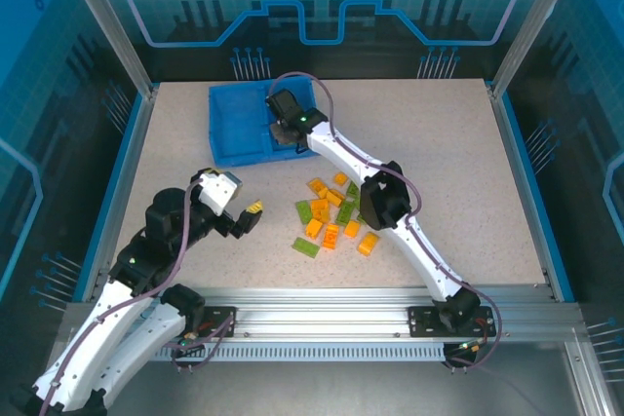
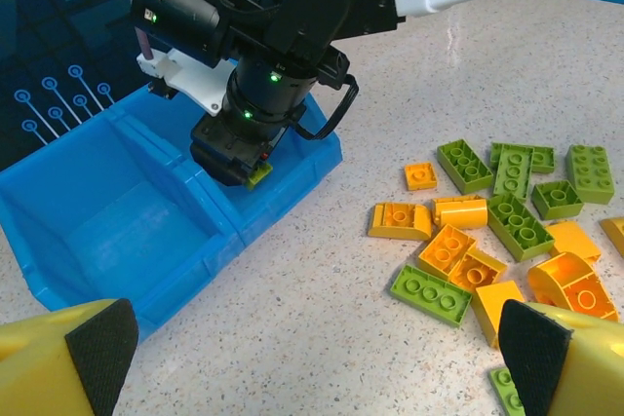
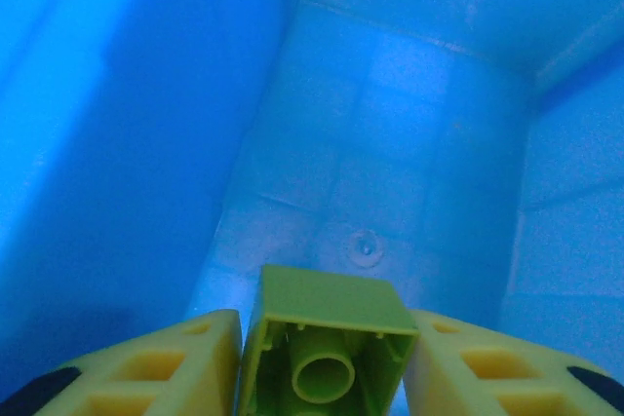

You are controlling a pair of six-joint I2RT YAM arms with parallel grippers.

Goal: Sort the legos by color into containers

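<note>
One small light green studded plastic brick (image 3: 327, 338) is pinched between the yellow fingers (image 3: 180, 362) of the right end effector (image 1: 288, 133). Its hollow underside, with a single round tube showing, faces the wrist camera, so the studs appear to point down. From beneath only part of it shows, so I can't judge whether it has a long axis to line up.

The brick hangs over the right-hand compartment (image 3: 390, 124) of the shallow translucent blue plastic tray (image 1: 229, 143), just beside the central divider (image 2: 200, 197) and on the side toward the brick pile. The floor directly below it is bare blue plastic. The coming move turns on this relation. The brick is above the compartment and inside its walls, not touching the floor, so parting the fingers should probably drop it straight in. The risk is a bounce against the divider. The left-hand compartment (image 2: 107, 211) looks bare as far as it can be seen.

The loose pile of orange and light green bricks (image 1: 331, 216) lies on the speckled desk (image 1: 439, 143). It is well apart from the tray, between the two arms.

The left end effector (image 1: 249, 213) is spread wide and holds nothing. Its black pads (image 2: 97, 348) frame the wrist view, and it hovers near the pile's left edge. Of the two, it is the nearer to the loose bricks.
</note>
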